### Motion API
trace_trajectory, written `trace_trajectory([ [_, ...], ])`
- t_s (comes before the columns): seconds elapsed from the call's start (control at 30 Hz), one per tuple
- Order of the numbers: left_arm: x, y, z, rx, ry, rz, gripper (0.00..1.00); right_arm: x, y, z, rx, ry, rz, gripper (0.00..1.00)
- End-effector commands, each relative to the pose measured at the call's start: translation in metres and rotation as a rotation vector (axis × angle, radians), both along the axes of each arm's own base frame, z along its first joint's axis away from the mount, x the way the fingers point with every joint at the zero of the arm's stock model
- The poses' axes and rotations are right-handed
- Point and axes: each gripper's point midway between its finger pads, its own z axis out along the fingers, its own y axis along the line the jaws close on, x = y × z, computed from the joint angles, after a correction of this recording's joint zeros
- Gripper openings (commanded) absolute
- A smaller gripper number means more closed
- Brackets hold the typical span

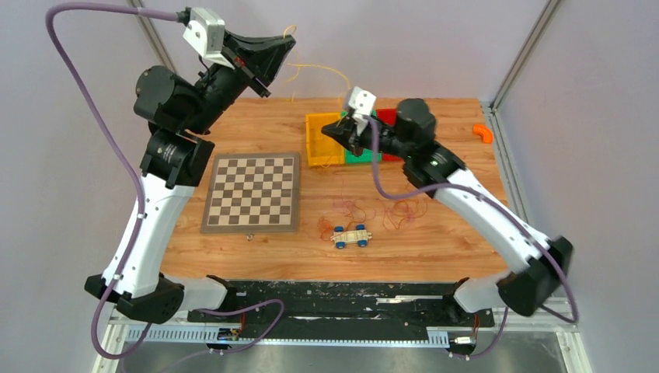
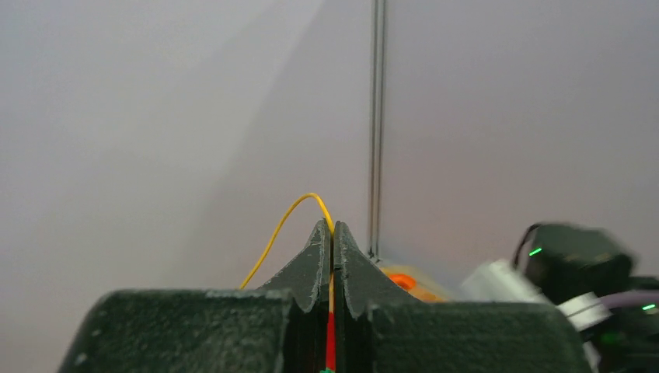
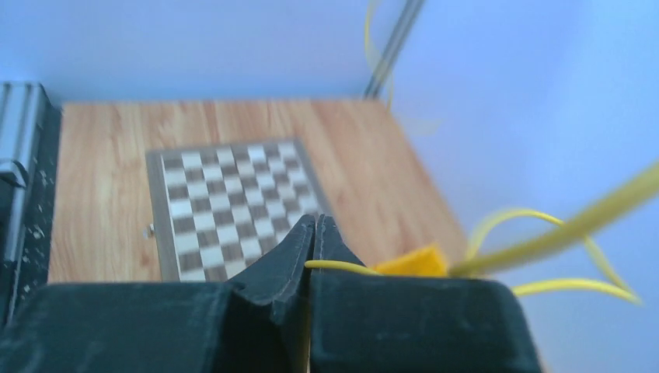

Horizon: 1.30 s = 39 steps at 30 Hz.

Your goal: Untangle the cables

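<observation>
A thin yellow cable (image 1: 322,67) hangs in the air between my two grippers, above the back of the table. My left gripper (image 1: 286,45) is raised high at the back left and is shut on it. In the left wrist view the yellow cable (image 2: 278,230) arcs out of the tips of the left gripper (image 2: 332,228). My right gripper (image 1: 329,129) hovers over the yellow bin (image 1: 318,147), shut on the same cable. The right wrist view shows the yellow cable (image 3: 346,266) entering the side of the right gripper (image 3: 315,222). Thin red and orange cables (image 1: 351,209) lie in loose curls on the table, with more of these cables (image 1: 405,212) to the right.
A chessboard (image 1: 252,192) lies left of centre. A small wooden toy car (image 1: 351,237) with blue wheels sits among the curls. Green (image 1: 359,156) and red (image 1: 386,116) bins stand beside the yellow one. An orange piece (image 1: 482,132) lies at the back right edge.
</observation>
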Motion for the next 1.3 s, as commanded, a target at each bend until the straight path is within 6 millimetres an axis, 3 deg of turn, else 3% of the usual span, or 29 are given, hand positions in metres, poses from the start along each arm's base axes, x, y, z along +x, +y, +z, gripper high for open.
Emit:
trace_trajectory([
  [0.0,0.016,0.003,-0.037,0.011,0.104,0.003,0.0,-0.039,-0.021,0.017,-0.061,-0.056,0.032,0.0],
  [0.03,0.018,0.001,-0.045,0.017,0.132,-0.017,0.0,-0.042,-0.021,-0.005,-0.105,-0.005,0.044,0.0],
  [0.1,0.023,-0.009,-0.073,0.066,0.214,-0.075,0.0,-0.063,-0.016,-0.009,-0.11,0.04,0.129,0.0],
  [0.13,0.021,-0.017,-0.09,0.102,0.244,-0.127,0.0,-0.069,-0.011,-0.023,-0.149,0.0,0.144,0.0],
  [0.2,0.02,-0.025,-0.115,0.128,0.304,-0.177,0.0,-0.081,-0.009,-0.106,-0.391,0.072,0.194,0.0],
  [0.27,0.02,-0.029,-0.136,0.133,0.366,-0.205,0.0,-0.098,-0.03,-0.188,-0.681,0.167,0.228,0.0],
  [0.3,0.021,-0.03,-0.146,0.142,0.396,-0.21,0.0,-0.088,-0.039,-0.203,-0.766,0.138,0.158,0.0],
  [0.33,0.019,-0.03,-0.151,0.151,0.404,-0.217,0.0,-0.073,-0.038,-0.195,-0.753,0.108,0.092,0.0],
  [0.37,0.016,-0.029,-0.158,0.156,0.418,-0.215,0.0,-0.055,-0.037,-0.171,-0.678,0.084,0.019,0.0],
  [0.43,0.014,-0.025,-0.166,0.158,0.417,-0.196,0.0,-0.012,-0.04,-0.103,-0.519,-0.006,-0.17,0.0],
  [0.5,0.014,-0.022,-0.168,0.156,0.416,-0.175,0.0,0.019,-0.053,-0.057,-0.415,-0.069,-0.328,0.0],
  [0.53,0.014,-0.021,-0.169,0.159,0.42,-0.172,0.0,0.023,-0.057,-0.052,-0.389,-0.095,-0.336,0.0],
  [0.6,0.014,-0.02,-0.166,0.156,0.415,-0.167,0.0,0.015,-0.055,-0.066,-0.444,-0.213,-0.276,0.0],
  [0.63,0.013,-0.019,-0.164,0.153,0.409,-0.163,0.0,0.009,-0.055,-0.054,-0.415,-0.256,-0.272,0.0],
  [0.7,0.014,-0.014,-0.161,0.146,0.399,-0.15,0.0,-0.006,-0.052,-0.009,-0.251,-0.276,-0.213,0.0],
  [0.77,0.01,-0.014,-0.162,0.154,0.385,-0.166,0.0,-0.023,-0.048,0.016,-0.15,-0.273,-0.146,0.0],
  [0.8,0.01,-0.016,-0.166,0.166,0.388,-0.176,0.0,-0.025,-0.048,0.02,-0.111,-0.24,-0.119,0.0],
  [0.9,0.0,-0.027,-0.18,0.208,0.415,-0.275,0.0,-0.044,-0.038,-0.002,-0.108,-0.027,0.057,0.0],
  [0.93,-0.002,-0.031,-0.186,0.231,0.429,-0.313,0.0,-0.048,-0.039,0.001,-0.099,0.002,0.081,0.0],
  [0.97,-0.017,-0.037,-0.191,0.275,0.411,-0.407,0.0,-0.053,-0.042,0.009,-0.063,0.026,0.11,0.0],
  [1.07,-0.041,-0.043,-0.213,0.341,0.411,-0.536,0.0,-0.067,-0.043,0.033,0.011,-0.037,0.177,0.0],
  [1.27,-0.073,-0.044,-0.227,0.414,0.297,-0.627,0.0,-0.084,-0.046,0.021,-0.014,-0.094,0.25,0.0],
])
